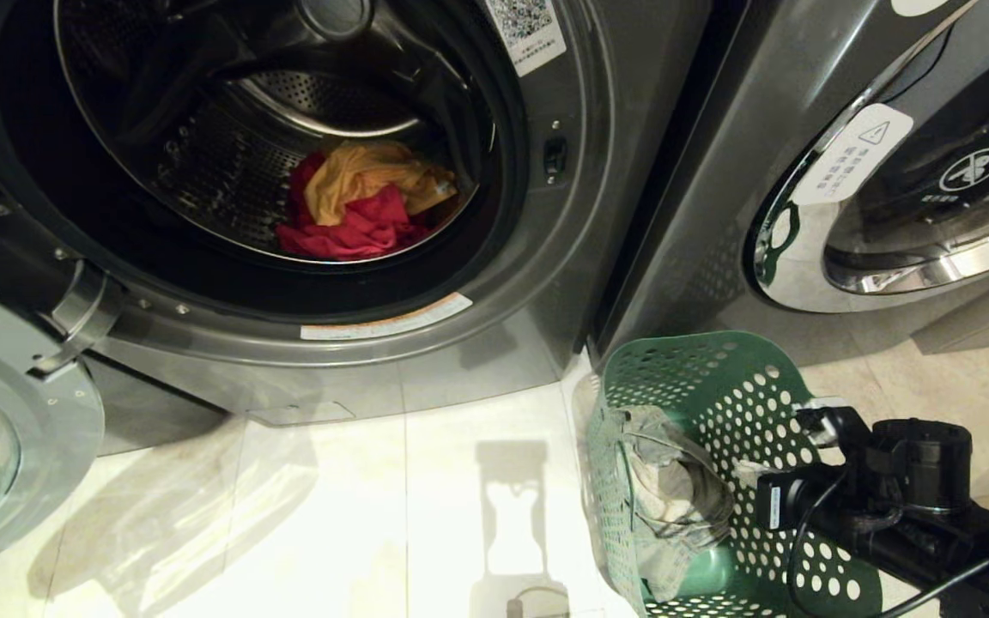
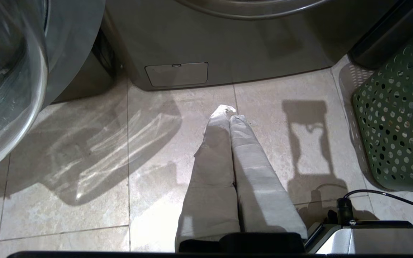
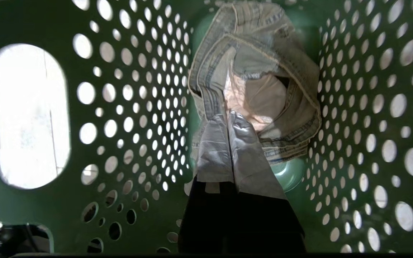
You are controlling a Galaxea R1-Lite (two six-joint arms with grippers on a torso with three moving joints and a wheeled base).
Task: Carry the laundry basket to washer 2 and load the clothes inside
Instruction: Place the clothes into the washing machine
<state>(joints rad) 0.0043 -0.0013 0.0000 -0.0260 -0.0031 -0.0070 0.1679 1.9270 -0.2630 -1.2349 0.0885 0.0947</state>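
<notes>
Inside laundry basket (image 3: 127,107), right gripper (image 3: 229,120) pressed shut, empty; jeans (image 3: 264,89) bunched just past its tips. Left gripper (image 2: 229,114) shut over floor tile (image 2: 84,186).

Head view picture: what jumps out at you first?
The bright yellow garment on top of the pink-red garment, deep in the shiny drum of the open dark grey front-loading washer. Next, the green plastic laundry basket dotted with round holes on the pale floor tiles to the right, holding faded grey-blue denim jeans. The right tool reaches inside it, shut, just above the jeans.
</notes>
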